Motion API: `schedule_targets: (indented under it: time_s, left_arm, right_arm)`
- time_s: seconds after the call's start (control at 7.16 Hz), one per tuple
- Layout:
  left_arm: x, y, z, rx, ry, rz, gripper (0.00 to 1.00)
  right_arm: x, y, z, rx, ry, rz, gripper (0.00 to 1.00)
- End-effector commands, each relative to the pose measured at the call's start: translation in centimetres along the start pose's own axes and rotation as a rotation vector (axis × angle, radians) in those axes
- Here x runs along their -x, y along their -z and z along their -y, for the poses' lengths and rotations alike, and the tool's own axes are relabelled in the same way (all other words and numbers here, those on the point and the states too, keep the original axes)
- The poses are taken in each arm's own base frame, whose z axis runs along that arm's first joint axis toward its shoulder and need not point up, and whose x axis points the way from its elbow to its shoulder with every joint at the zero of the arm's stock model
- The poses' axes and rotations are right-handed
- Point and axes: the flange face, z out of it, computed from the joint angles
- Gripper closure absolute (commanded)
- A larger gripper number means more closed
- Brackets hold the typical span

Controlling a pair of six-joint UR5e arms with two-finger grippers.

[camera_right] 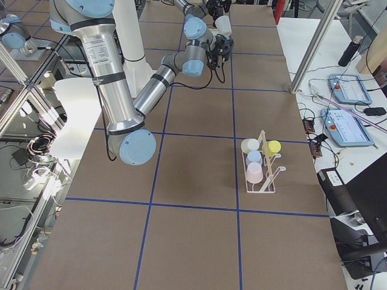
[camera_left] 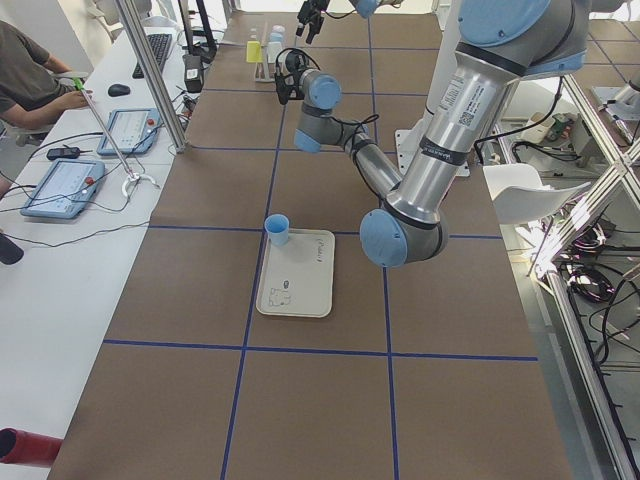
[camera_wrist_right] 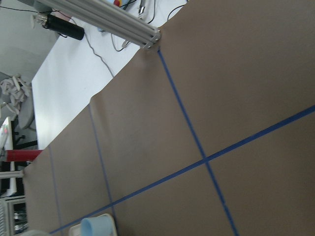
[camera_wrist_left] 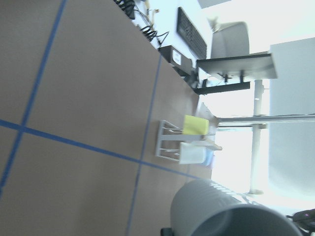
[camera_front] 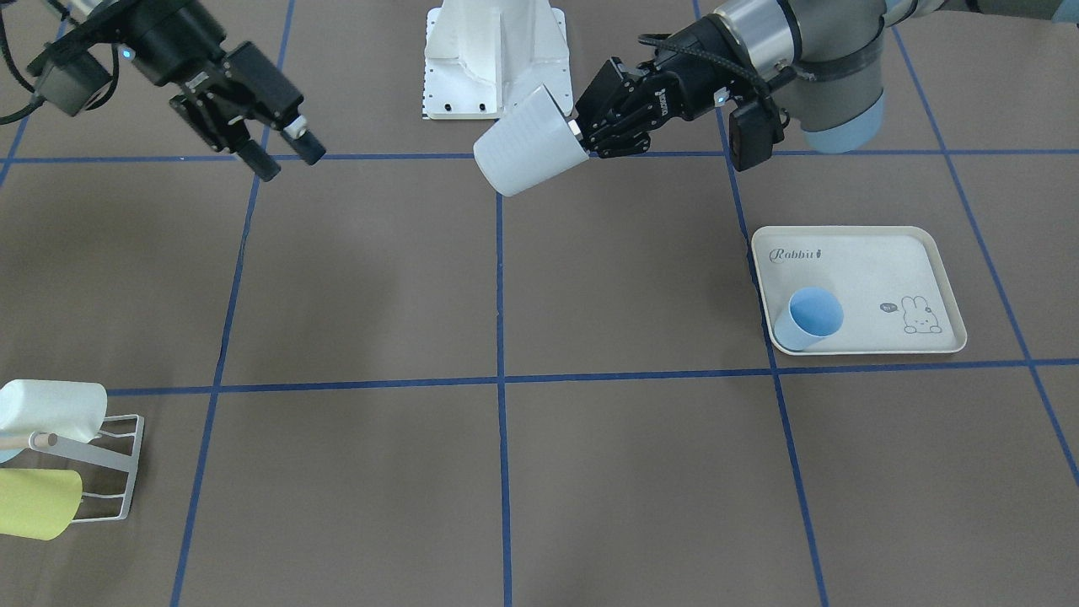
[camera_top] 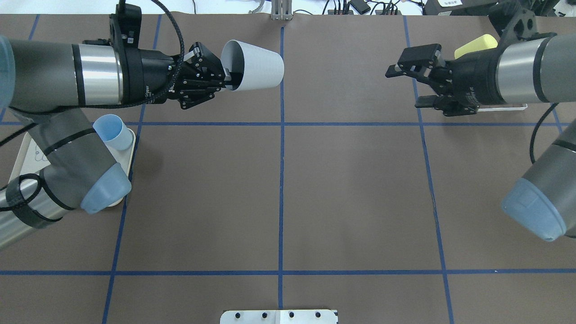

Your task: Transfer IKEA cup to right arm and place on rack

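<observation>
Closest to the robot we see its white base plate (camera_top: 279,316) at the table's edge. Further out on its left side lies a cream tray (camera_front: 868,270) with a rabbit drawing, and a blue cup (camera_front: 809,319) stands in one corner of it. Above the table's middle, the left gripper (camera_top: 226,80) holds the white IKEA cup (camera_top: 258,67) in the air, its fingers clamped on the rim, one of them inside the mouth. The cup is tipped on its side with its base pointing toward the right arm. We find the right gripper (camera_front: 289,160) level with it but well apart, jaws spread wide with nothing between them. Farthest out on the right side stands the white wire rack (camera_front: 93,456), already carrying a pale cup (camera_front: 55,409) and a yellow-green cup (camera_front: 38,503). The right side view shows a pink cup (camera_right: 254,174) and a light blue cup (camera_right: 254,157) there too.
</observation>
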Motion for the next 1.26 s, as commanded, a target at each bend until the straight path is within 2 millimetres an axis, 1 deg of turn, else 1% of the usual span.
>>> schedule_targets:
  time_s: [0.0,0.14,0.28,0.42,0.7,0.84,0.98,1.12]
  left_arm:
    - [-0.8,-0.9,-1.8,0.012,0.043,-0.12,1.0]
    - [-1.5,-1.3,-2.0,0.02,0.041,-0.133,1.0]
    - [-2.1,-1.6,-2.3,0.025,0.046,-0.145,1.0]
    - [-3.0,-1.9,-2.5,0.028,0.074,-0.166,1.0]
    - [-3.6,-2.1,-2.6,0.022,0.077,-0.191,1.0]
    - [-4.0,-2.4,-2.4,0.011,0.093,-0.213,1.0]
    - [-4.3,-2.8,-2.5,0.03,0.109,-0.24,1.0]
    - [-3.9,-2.8,-2.4,0.044,0.122,-0.257,1.0]
  right_arm:
    - [4.0,1.7,-3.2,0.088,-0.041,0.197,0.0]
    - [4.1,2.1,-4.0,0.118,-0.011,0.257,0.0]
    - [4.6,2.0,-4.6,0.126,0.008,0.354,0.0]
    - [4.3,1.4,-4.8,0.143,-0.026,0.387,0.0]
    - [4.3,1.5,-5.0,0.17,-0.116,0.396,0.01]
    - [4.4,1.7,-5.0,0.185,-0.196,0.398,0.01]
    - [4.6,1.8,-4.7,0.177,-0.304,0.411,0.01]
    - [4.6,1.8,-4.7,0.176,-0.31,0.412,0.01]
